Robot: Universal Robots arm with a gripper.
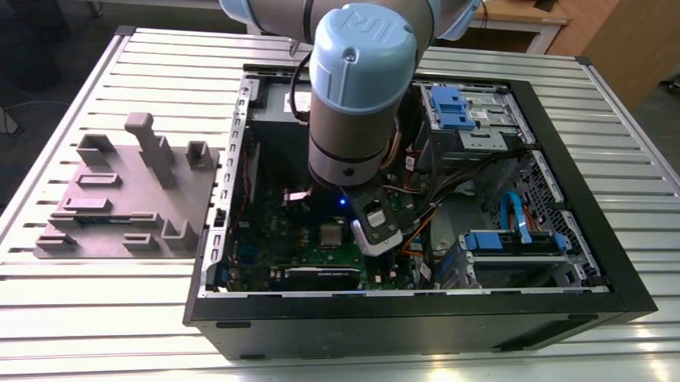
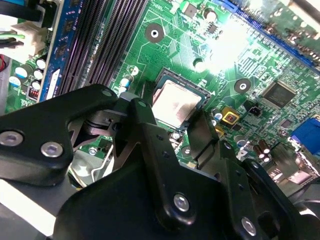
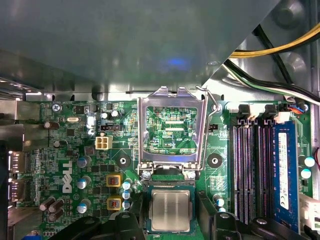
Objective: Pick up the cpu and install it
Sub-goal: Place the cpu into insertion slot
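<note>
A slatted metal table (image 1: 85, 318) carries an open computer case (image 1: 425, 318) lying on its side. A grey block of holders (image 1: 127, 199) stands on the table at the exterior view's left. The arm (image 1: 356, 95) reaches down into the case over the green board (image 3: 75, 150).

The cpu (image 3: 171, 210) lies flat in its socket (image 3: 146, 220) on the board, silvery top up, between the memory slots (image 3: 250, 170) and a patch of small capacitors. The socket's hinged frame (image 3: 170, 125) is swung open on the far side of the chip, and its wire lever (image 3: 205, 135) is raised, so the chip is not clamped down.

The gripper (image 2: 170, 117) hangs low over the socket with its fingers (image 2: 142, 125) spread. One finger sits on each side of the chip, close beside the socket's edges, and neither appears to pinch it.

The chip looks light, thin and stiff. Its smooth metal top probably offers little grip. The contact side and the socket under it are likely delicate, so sideways scraping or tilting would risk damage. The safest hold is probably on two opposite edges, kept level.
</note>
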